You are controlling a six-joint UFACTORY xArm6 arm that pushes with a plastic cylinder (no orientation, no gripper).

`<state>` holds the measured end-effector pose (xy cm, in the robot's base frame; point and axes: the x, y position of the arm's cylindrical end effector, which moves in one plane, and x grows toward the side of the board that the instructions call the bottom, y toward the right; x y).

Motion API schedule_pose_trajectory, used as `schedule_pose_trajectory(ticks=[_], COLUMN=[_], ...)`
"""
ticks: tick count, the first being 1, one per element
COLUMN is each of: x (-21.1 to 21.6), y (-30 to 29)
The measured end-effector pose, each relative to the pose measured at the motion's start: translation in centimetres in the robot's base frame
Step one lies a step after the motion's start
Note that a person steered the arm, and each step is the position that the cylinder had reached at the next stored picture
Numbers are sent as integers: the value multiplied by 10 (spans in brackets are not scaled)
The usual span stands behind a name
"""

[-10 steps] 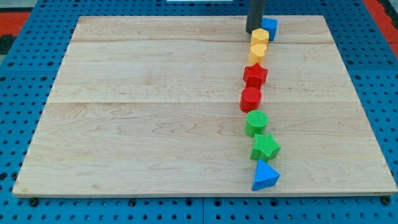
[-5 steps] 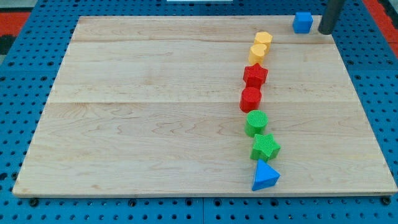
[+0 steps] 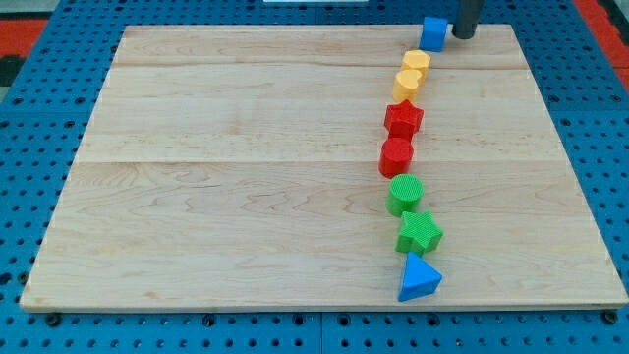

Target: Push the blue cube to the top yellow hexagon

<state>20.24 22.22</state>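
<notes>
The blue cube (image 3: 433, 33) sits at the board's top edge, just up and right of the top yellow hexagon (image 3: 416, 62), with a small gap between them. A second yellow block (image 3: 408, 83) lies directly below that hexagon, touching it. My tip (image 3: 462, 35) is right beside the cube on its right side, at the top edge of the view; the rod runs up out of frame.
Below the yellow blocks a column runs down the board: a red star (image 3: 403, 118), a red cylinder (image 3: 396, 155), a green cylinder (image 3: 405, 194), a green star (image 3: 420, 233) and a blue triangle (image 3: 420, 278). The wooden board (image 3: 246, 177) lies on a blue pegboard.
The blue cube first went right, away from the hexagon, then came back left toward it. My tip moved from the cube's left side to its right and followed it leftward.
</notes>
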Motion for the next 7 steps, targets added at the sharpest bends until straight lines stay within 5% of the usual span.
schedule_pose_trajectory(ticks=[7], x=[-7], y=[-17])
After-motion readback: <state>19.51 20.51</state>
